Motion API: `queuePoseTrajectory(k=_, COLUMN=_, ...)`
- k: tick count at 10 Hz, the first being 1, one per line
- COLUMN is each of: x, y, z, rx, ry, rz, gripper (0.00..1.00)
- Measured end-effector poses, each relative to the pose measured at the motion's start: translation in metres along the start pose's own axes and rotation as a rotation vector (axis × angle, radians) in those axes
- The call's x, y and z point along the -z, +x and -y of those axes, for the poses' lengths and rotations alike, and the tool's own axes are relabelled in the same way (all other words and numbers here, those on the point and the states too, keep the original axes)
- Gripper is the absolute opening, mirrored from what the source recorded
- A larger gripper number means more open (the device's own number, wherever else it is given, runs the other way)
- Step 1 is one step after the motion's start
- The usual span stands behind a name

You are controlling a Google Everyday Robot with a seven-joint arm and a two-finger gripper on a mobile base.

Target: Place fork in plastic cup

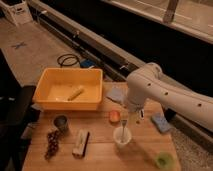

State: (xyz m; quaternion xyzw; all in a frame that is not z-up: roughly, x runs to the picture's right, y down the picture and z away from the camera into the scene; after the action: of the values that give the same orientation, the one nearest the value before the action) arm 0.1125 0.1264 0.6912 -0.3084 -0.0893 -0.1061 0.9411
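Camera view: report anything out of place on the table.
The fork stands upright at the white cup, under the gripper, not in the plastic cup at the front right of the table. Nothing looks spilled.

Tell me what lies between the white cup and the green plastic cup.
Only bare wooden tabletop separates the white cup and the green plastic cup, in the camera view. The gripper hangs above the white cup.
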Motion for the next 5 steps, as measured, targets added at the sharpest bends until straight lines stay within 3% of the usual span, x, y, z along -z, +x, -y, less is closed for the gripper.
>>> queuePoseTrajectory(k=5, x=-0.034, y=-0.012, z=0.000, rx=0.035, ry=-0.069, rz=0.026, gripper=0.65)
